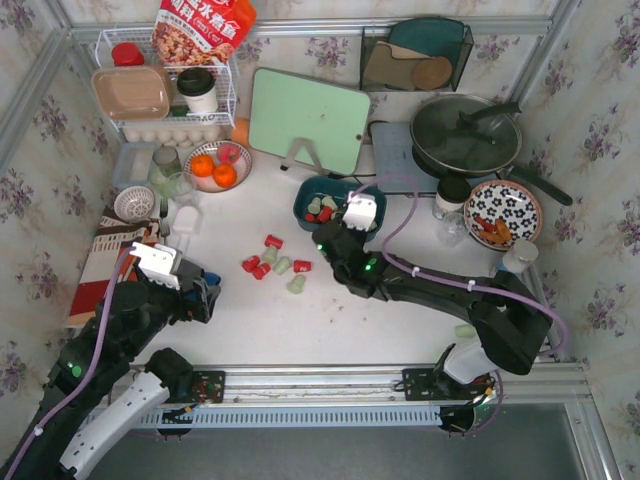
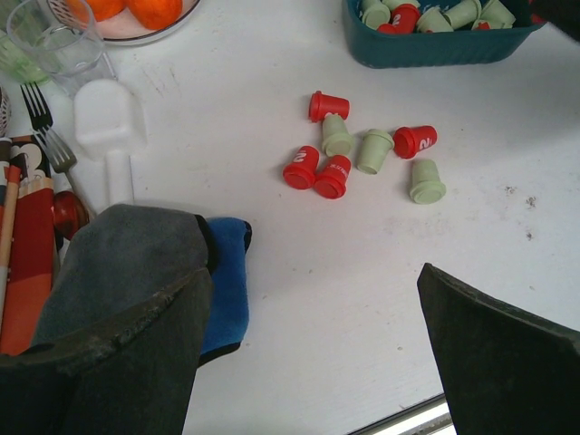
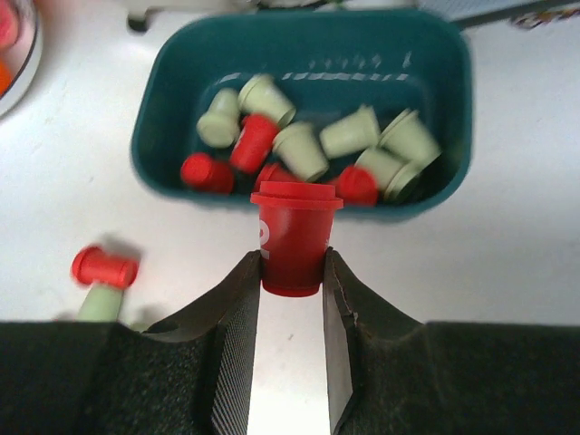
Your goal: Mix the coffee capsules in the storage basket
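Capsules (image 2: pixel 373 149) lie loose on the bench (image 2: pixel 227 109), ahead of the left claw (image 2: pixel 313 317), which gapes wide and empty. Right claw (image 3: pixel 292 272) pinches a red one (image 3: pixel 292 231) upright, with the basket (image 3: pixel 399 45) dead ahead, just beyond its tips.

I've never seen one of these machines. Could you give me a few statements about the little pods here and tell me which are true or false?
1. The right gripper is shut on a red capsule. True.
2. The storage basket is empty. False: it holds red and green capsules.
3. Several loose capsules lie on the table outside the basket. True.
4. The left gripper holds a green capsule. False: it is open and holds nothing.
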